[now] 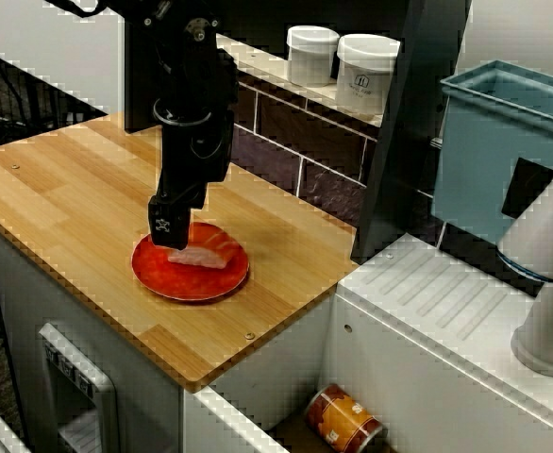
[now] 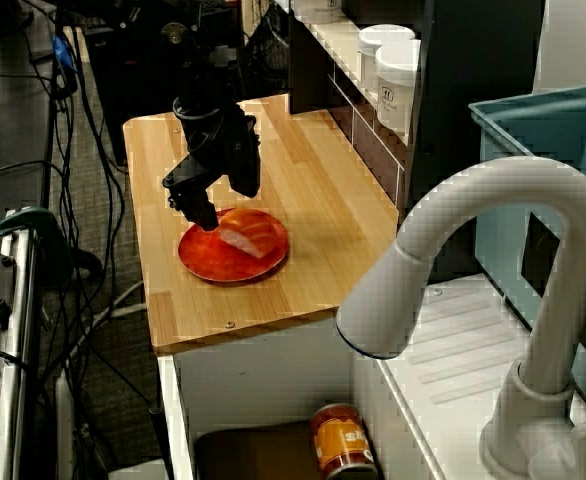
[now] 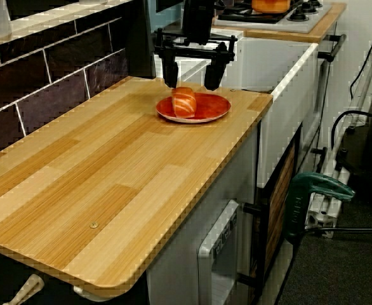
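Wooden counter (image 1: 69, 189) runs along a dark tiled wall (image 1: 286, 142), and near its front edge sits a red plate (image 1: 163, 278) with a piece of salmon sushi (image 1: 204, 253) lying on it, a little off the plate's middle. A black gripper (image 3: 191, 77) hangs straight down over the plate. In the low view along the counter its two fingers (image 3: 170, 73) are spread wide, one on each side of the sushi, with their tips just above its top; nothing is between them and they grip nothing. In the view from above the sink, one finger (image 1: 170, 229) covers the far left corner of the sushi, and from that angle it is not clear whether it touches the fish or the plate. The view past the faucet shows the gripper (image 2: 223, 205) with one finger over the left edge of the plate, and the sushi (image 2: 245, 237) showing just to the right of that finger. Two white jars (image 1: 311, 55) stand side by side on the ledge above the tiles, well apart from the plate. A teal bin (image 1: 494, 151) stands to the side, beyond a dark post, and a white faucet (image 2: 473, 220) curves over the sink area. An orange can (image 1: 343, 420) lies on its side in the space below the counter.
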`<state>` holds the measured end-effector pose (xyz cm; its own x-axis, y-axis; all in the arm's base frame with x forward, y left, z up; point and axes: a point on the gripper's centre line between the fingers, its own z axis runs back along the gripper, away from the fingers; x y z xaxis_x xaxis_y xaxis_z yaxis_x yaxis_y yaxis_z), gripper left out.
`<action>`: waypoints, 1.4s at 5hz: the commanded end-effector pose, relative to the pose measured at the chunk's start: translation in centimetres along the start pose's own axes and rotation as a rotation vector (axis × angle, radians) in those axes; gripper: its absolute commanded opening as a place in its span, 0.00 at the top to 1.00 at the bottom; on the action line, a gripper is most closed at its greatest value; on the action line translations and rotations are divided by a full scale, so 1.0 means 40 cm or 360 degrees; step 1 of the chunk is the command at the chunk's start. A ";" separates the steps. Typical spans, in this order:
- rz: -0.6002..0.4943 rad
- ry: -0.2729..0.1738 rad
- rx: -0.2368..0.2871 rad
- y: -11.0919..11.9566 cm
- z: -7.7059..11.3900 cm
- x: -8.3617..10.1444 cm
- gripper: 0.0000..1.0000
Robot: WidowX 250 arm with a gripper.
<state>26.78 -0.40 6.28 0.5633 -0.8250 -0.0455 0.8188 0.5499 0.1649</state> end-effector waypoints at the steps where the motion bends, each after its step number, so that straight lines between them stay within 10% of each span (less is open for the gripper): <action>1: 0.0027 -0.0009 0.0053 0.021 -0.002 0.007 0.00; 7: 0.0069 0.0046 0.0050 0.037 -0.041 0.027 0.00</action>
<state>28.15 -0.50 3.77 0.5908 -0.8014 -0.0927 0.8028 0.5726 0.1661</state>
